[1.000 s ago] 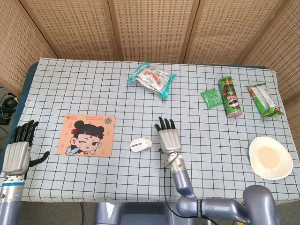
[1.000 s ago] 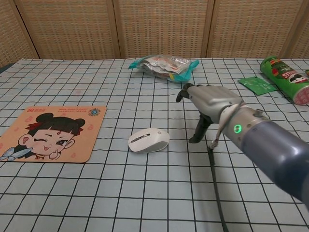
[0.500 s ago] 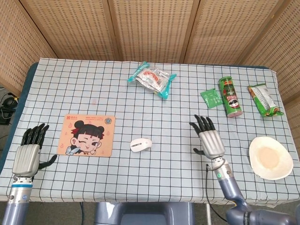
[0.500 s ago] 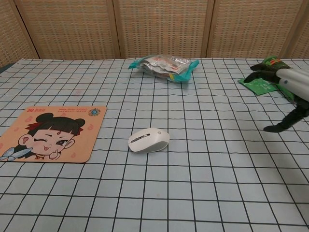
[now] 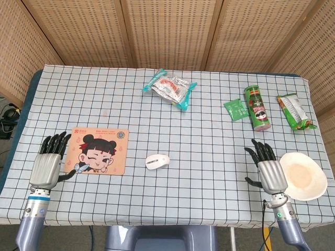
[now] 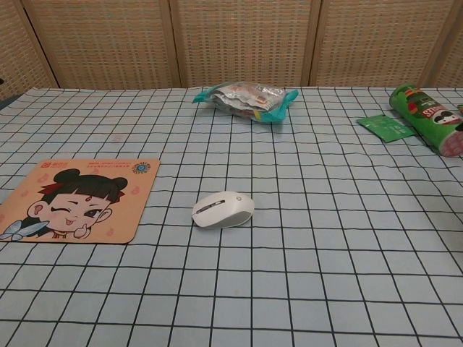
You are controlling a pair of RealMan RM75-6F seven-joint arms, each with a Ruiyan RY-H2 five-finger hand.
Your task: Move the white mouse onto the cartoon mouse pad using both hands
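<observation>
**Operator:** Wicker screens behind, checked cloth on the table [image 5: 209,130]. I've got my left hand [image 5: 46,168] raised at the near-left edge, fingers spread, holding nothing, thumb just over the pad [image 5: 97,151] at its near-left corner. My right hand [image 5: 269,172] is far over on the other side, also spread and empty, just beside the plate [image 5: 302,176].

**Spotter:** And the mouse [image 5: 157,161]?

**Operator:** Bare cloth, off the pad, just past its right edge. So it's between my hands, nearer the left one, well apart from the right.

**Spotter:** Which way does it lie?

**Operator:** Long axis runs roughly across the table, hand to hand, slightly tilted. In the chest view the button end of the mouse [image 6: 223,210] looks to point toward the pad [image 6: 72,200], rounded tail toward my right hand. That's my read.

**Spotter:** Risks?

**Operator:** I'd say my thumb could drag the pad if I sweep the left hand in. The mouse is smooth and domed, so it could squirt out of a pinch. Swinging the right hand back, I might clip the plate.
</observation>
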